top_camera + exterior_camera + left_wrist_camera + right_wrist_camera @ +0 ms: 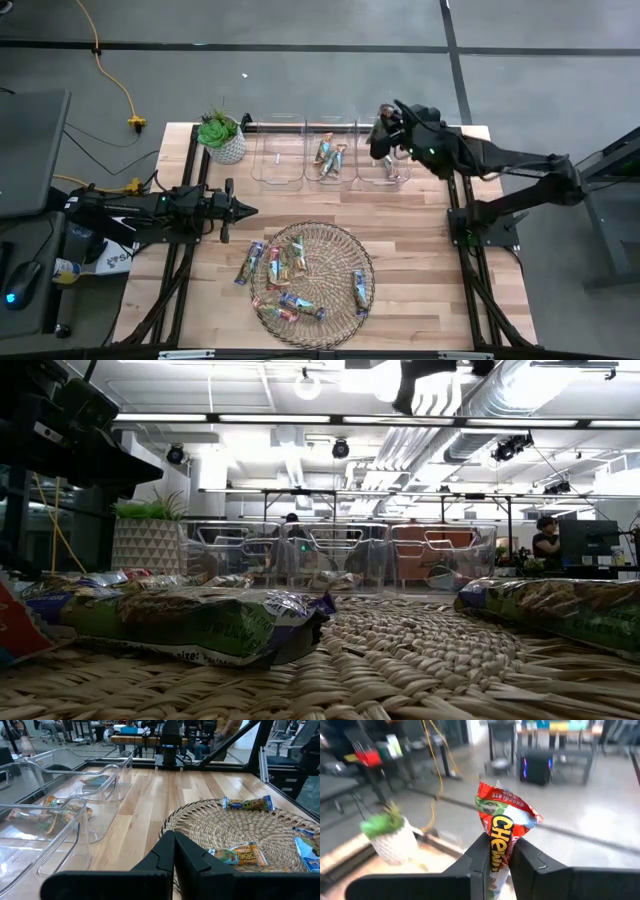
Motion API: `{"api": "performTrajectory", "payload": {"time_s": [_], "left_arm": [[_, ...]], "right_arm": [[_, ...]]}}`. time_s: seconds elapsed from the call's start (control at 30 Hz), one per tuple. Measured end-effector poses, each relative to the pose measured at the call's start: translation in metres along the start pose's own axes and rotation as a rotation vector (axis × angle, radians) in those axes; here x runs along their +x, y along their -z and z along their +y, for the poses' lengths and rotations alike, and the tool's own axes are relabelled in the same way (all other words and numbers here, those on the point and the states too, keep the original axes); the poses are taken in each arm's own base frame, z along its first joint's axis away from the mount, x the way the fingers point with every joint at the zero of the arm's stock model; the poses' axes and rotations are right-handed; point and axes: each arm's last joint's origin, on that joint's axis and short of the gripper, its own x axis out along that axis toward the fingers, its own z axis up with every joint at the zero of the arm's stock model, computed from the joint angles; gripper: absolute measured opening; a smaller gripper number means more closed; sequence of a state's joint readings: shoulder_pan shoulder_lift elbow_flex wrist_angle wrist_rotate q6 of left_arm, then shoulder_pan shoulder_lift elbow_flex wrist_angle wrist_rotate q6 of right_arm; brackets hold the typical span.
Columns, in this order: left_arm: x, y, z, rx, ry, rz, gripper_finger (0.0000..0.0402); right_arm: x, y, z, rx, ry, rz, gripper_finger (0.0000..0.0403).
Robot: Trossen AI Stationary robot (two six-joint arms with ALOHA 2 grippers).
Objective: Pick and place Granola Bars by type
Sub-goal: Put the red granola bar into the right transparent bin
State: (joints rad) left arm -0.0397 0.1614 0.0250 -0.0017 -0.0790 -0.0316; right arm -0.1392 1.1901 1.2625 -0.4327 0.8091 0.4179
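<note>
Granola bar (507,832) pinched in right gripper (499,854) above the bins (330,152).

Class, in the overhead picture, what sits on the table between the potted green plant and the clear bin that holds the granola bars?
The high view shows one empty clear plastic bin between the potted plant and the middle bin holding granola bars.

Bright overhead lighting w/ ceiling glare; right wrist view motion-blurred, low view foreground soft.
</note>
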Motion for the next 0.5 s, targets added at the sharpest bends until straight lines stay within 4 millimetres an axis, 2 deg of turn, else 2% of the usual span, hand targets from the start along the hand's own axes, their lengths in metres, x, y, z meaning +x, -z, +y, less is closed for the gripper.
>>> {"api": "performTrajectory", "payload": {"time_s": [0.23, 0.5], "left_arm": [[0.0, 0.0, 0.0, 0.0, 0.0, 0.0, 0.0001], [0.0, 0.0, 0.0, 0.0, 0.0, 0.001, 0.0001]], "right_arm": [[0.041, 0.008, -0.037, -0.001, 0.068, 0.208, 0.0043], [0.105, 0.039, -0.062, 0.016, 0.08, 0.486, 0.0043]]}}
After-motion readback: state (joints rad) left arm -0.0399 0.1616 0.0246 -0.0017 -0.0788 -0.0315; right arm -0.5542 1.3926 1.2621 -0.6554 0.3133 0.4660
